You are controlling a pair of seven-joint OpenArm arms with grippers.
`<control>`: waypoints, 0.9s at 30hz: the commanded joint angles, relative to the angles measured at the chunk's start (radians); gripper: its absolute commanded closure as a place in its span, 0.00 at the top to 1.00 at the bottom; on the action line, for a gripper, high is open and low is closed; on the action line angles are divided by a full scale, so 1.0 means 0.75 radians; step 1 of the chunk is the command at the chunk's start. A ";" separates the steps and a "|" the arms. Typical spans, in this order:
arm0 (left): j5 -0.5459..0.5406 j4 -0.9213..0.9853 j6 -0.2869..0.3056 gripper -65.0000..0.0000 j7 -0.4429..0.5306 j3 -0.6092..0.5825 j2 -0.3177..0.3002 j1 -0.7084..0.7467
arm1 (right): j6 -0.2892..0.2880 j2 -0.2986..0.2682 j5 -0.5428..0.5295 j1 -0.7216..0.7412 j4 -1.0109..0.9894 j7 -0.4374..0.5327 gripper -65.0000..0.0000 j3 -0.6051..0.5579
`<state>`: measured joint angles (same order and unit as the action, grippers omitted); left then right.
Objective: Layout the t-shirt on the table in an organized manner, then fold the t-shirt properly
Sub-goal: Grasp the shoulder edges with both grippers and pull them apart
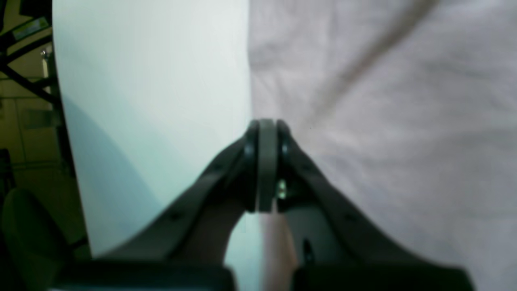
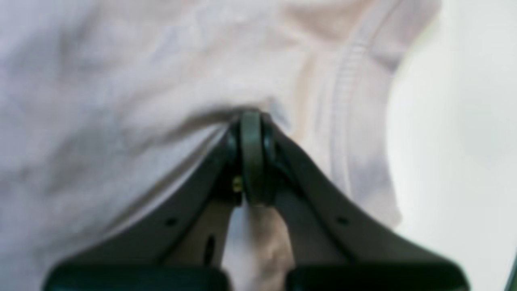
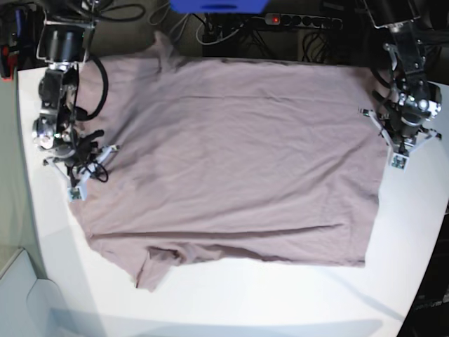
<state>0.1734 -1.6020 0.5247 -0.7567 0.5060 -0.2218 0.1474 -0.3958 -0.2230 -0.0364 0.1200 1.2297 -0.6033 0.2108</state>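
A white tabletop (image 3: 280,295) with a curved edge fills the base view, with dark cables and a power strip (image 3: 295,21) along its far side.

The left gripper (image 1: 266,125) has its jaws pressed together. Its tip sits right at the straight edge of the t-shirt (image 3: 231,161), where cloth meets bare tabletop; a strip of pinkish cloth shows below the closed jaws, so it looks pinched onto the hem, though the blur keeps this from being certain. In the base view this gripper (image 3: 400,151) is at the shirt's right-hand edge.

The right gripper (image 2: 252,117) is likewise closed tight. Its tip is buried in a raised fold of the shirt just beside the ribbed collar (image 2: 347,81), and cloth shows between the jaws below the tip, so it appears clamped on the fabric. In the base view it (image 3: 74,168) sits at the shirt's left-hand edge.

The shirt is a plain dusty mauve, spread out almost flat across the middle of the tabletop, with light wrinkles over its body. One sleeve (image 3: 158,263) near the front left corner is bunched and folded on itself.
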 commanded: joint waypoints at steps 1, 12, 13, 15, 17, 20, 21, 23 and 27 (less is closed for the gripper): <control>-0.003 -0.023 -0.001 0.00 0.007 0.006 -0.008 0.017 | 0.015 -0.007 0.074 0.023 -0.088 -0.095 0.00 -0.002; -0.003 0.220 -0.001 0.00 0.024 -0.005 -0.004 -0.026 | 0.017 -0.060 0.076 0.228 -0.280 -0.027 0.00 -0.004; -0.003 0.259 -0.001 0.00 0.028 -0.005 0.000 -0.038 | 0.017 -0.060 0.076 0.222 -0.245 -0.027 0.00 -0.004; -0.003 0.324 -0.001 0.00 0.089 -0.005 0.000 -0.054 | 0.017 -0.058 0.076 0.209 -0.168 -0.035 0.00 -0.004; -0.003 0.396 -0.001 0.00 0.177 -0.005 0.000 -0.056 | 0.017 -0.058 0.074 0.158 -0.063 -0.037 0.00 -0.002; 0.007 0.502 -0.001 0.00 0.255 -0.007 0.000 -0.095 | 0.017 -0.056 0.074 0.082 0.121 -0.037 0.00 -0.002; 0.007 0.529 -0.001 0.00 0.259 -0.007 -0.004 -0.114 | 0.017 -0.056 0.074 0.060 0.176 -0.037 0.00 -0.002; 0.007 0.562 -0.001 0.00 0.259 -0.005 -0.010 -0.142 | 0.017 -0.054 0.074 0.009 0.289 -0.037 0.00 -0.002; 0.001 0.466 0.001 0.00 0.222 0.006 -0.018 -0.165 | 0.017 -0.052 0.074 -0.073 0.440 -0.037 0.00 -0.002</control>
<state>0.1410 -1.2575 0.5049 -0.5228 0.5110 -0.2321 0.0128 -0.3889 -0.2493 0.0223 0.0532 1.5467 -0.6422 0.2062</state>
